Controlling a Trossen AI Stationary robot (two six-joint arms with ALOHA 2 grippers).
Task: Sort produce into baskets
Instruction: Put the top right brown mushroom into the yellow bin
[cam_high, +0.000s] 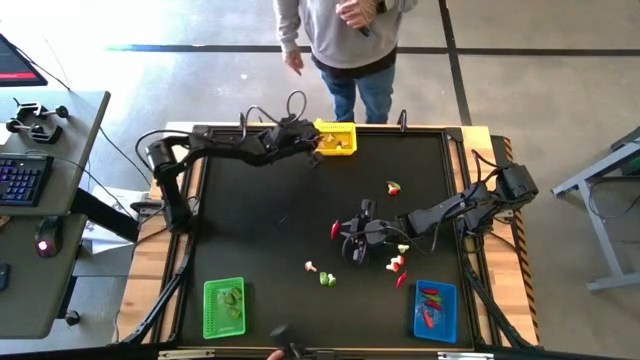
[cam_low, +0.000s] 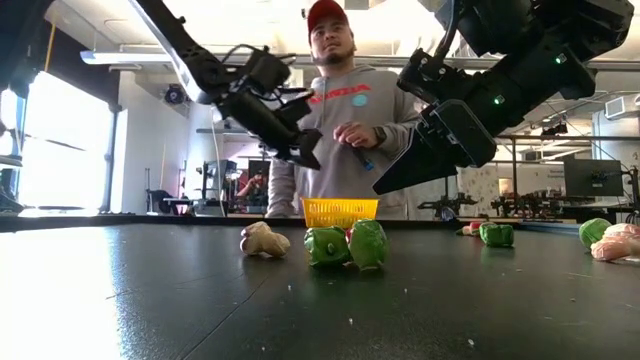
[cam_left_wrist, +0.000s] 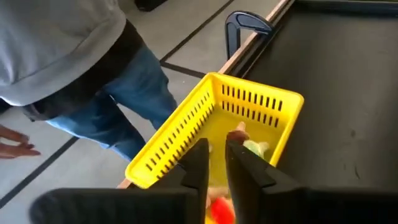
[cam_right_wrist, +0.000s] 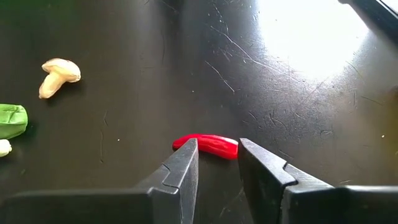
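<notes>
A black counter (cam_high: 270, 200) framed in pale wood fills a workshop with a grey concrete floor, where a person (cam_high: 345, 45) in a grey hoodie and jeans stands at the far edge. Three baskets sit on it: the yellow basket (cam_high: 336, 138) directly below the left end effector (cam_left_wrist: 213, 163), whose fingers are nearly pressed together and empty above the few pieces already inside; the green basket (cam_high: 224, 306) and blue basket (cam_high: 434, 309) lie at the near corners, well away from both arms. The right end effector (cam_right_wrist: 217, 163) hangs low mid-counter, fingers spread partway and gripping nothing, with one red pepper (cam_right_wrist: 206, 145) lying just past its tips. Beside it lie a tan mushroom (cam_right_wrist: 56, 74) and a green piece (cam_right_wrist: 12, 119); about eight loose pieces dot the counter around that end effector.
</notes>
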